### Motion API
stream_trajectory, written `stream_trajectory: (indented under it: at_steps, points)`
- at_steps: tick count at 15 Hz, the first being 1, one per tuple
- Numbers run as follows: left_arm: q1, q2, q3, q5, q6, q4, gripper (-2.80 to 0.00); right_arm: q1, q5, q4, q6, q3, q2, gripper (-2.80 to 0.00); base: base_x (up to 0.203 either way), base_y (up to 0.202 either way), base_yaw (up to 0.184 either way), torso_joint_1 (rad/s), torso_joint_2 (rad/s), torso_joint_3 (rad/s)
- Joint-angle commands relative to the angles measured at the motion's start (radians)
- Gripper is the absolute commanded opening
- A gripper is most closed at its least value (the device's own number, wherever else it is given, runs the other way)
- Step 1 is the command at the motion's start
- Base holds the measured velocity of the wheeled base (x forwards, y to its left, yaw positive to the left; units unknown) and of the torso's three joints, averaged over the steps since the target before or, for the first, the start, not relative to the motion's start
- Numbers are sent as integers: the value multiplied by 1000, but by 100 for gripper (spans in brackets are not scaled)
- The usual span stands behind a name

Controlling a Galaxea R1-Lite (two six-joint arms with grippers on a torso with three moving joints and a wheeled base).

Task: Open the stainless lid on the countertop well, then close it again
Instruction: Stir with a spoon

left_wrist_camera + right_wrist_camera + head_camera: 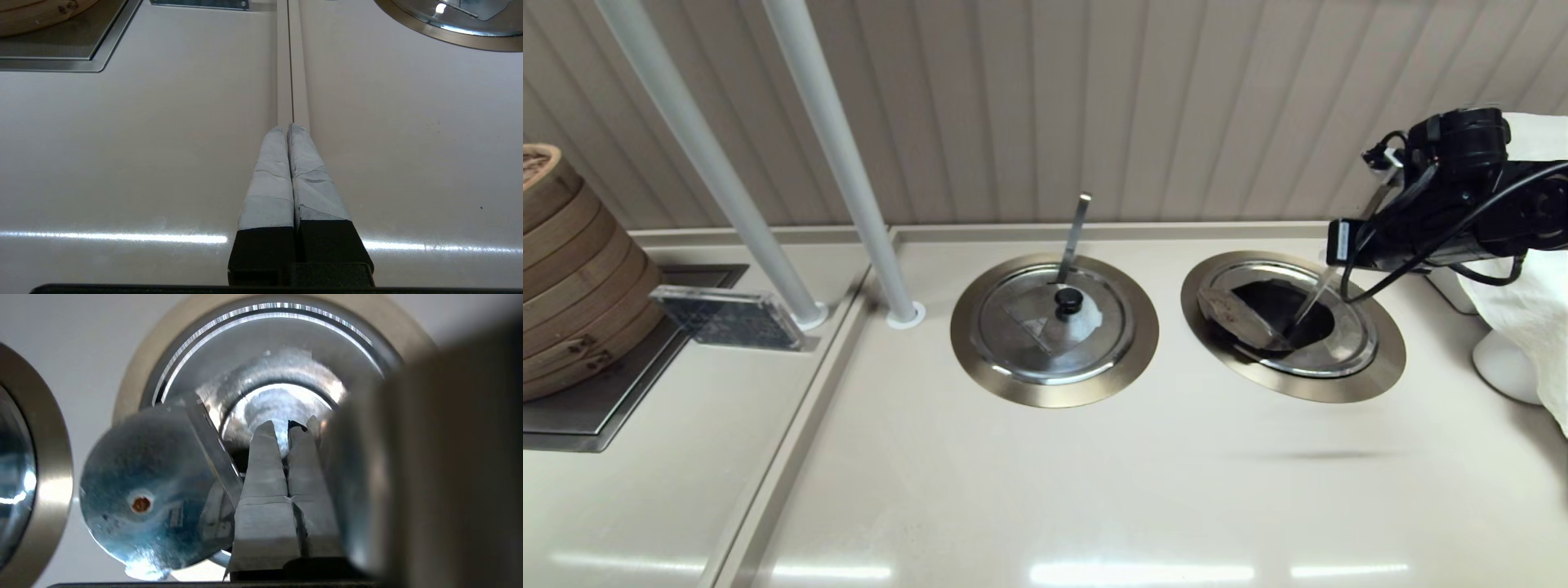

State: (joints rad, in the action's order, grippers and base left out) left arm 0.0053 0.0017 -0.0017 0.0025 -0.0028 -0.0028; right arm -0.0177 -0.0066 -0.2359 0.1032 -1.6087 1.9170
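Observation:
The countertop well [1372, 367] on the right has its bronze-tinted flange showing, and the cavity [1278, 302] is dark and open. The stainless lid [1347, 339] has its flap [1235, 314] swung open and leaning toward the twin well; the knob is hidden. In the right wrist view the flap's underside [155, 486] shows a copper rivet. The thin ladle handle [1319, 294] rises out of the cavity toward my right arm. My right gripper [286, 430] hovers over the open well, shut on nothing. My left gripper [286, 128] is shut, parked low over the counter seam.
The twin lid [1021, 327], with a whitish patch, a black knob [1068, 300] and its own ladle handle, covers the twin well. Bamboo steamers [564, 269] stand far left beside an acrylic sign [727, 318]. Two white poles [841, 163] rise at the back. A white cloth-covered object [1527, 327] is at the right.

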Motion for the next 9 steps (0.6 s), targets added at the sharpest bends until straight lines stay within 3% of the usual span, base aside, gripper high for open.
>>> stream_trajectory:
  at_steps: [1, 5, 9]
  points:
    - [1, 0, 0, 1, 0, 0, -280, -3, -39, -12, -12, -9, 23, -280, 0, 0, 0, 0, 0, 0]
    - [1, 0, 0, 1, 0, 0, -280, -7, -101, 68, 0, -28, 62, -280, 0, 0, 0, 0, 0, 0]
    - [1, 0, 0, 1, 0, 0, -280, 4, -105, 71, 137, -90, 77, -280, 0, 0, 0, 0, 0, 0]
